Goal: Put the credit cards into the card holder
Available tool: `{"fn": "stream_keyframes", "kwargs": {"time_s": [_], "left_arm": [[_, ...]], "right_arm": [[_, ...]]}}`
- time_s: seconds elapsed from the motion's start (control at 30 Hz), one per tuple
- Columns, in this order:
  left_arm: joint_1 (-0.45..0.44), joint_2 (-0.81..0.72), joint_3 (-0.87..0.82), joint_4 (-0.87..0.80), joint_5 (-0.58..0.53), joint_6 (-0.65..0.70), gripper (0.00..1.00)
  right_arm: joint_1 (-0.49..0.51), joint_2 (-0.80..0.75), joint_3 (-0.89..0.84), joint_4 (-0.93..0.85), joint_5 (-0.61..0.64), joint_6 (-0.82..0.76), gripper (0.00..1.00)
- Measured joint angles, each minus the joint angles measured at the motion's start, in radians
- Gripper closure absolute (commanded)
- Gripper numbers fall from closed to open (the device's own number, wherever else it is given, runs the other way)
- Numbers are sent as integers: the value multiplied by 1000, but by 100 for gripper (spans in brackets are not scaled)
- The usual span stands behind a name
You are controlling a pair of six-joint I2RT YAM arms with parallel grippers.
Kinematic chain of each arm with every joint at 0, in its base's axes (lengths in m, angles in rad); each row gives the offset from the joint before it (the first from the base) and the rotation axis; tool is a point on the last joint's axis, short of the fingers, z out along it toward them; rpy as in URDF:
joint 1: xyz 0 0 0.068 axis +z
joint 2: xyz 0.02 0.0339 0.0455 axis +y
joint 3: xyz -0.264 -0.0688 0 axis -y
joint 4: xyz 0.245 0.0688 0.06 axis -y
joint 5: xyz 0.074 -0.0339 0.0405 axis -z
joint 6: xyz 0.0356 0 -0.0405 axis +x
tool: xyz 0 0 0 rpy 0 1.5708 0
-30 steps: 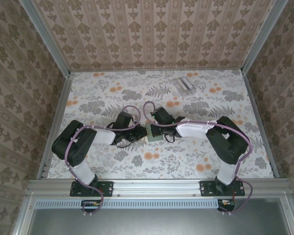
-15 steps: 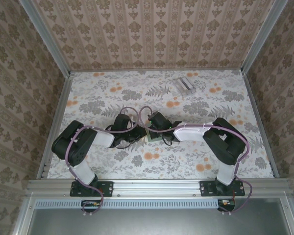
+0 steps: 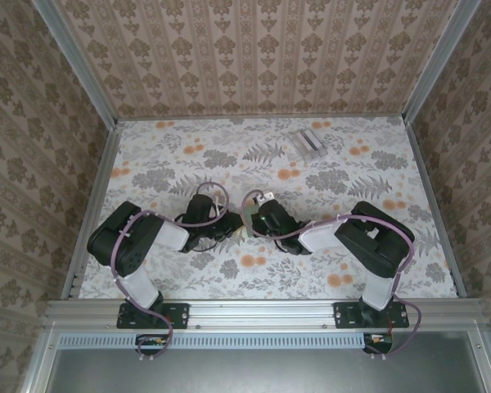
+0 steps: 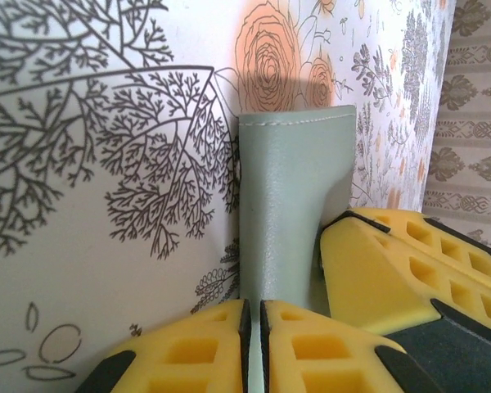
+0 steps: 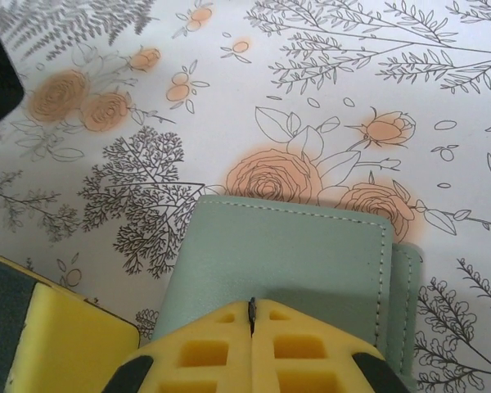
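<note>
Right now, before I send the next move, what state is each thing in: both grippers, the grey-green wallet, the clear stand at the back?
grey-green folding card holder: folded over, halves slightly offset, lying on the floral table.
left gripper: part open around a leaf of the card holder.
right gripper: shut, at the card holder's near edge; whether it pinches a layer is unclear.
clear slotted stand: at the table's back, a little right of centre, apart from both arms; contents too small to tell.
</note>
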Motion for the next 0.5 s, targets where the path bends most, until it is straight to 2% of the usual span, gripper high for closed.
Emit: {"fn": "stream_keyframes", "kwargs": {"time_s": [0.1,0.23,0.5], "left_arm": [[0,-18,-12,-13,-8,0,85],[0,-43,-34,-23,-16,0,85],[0,-156,-115,-79,-49,11,83]], "right_arm": [[-30,0,-79,147,-58,0,100],[-109,9,-150,296,-196,5,100],[-175,119,-129,474,-410,29,100]]}}
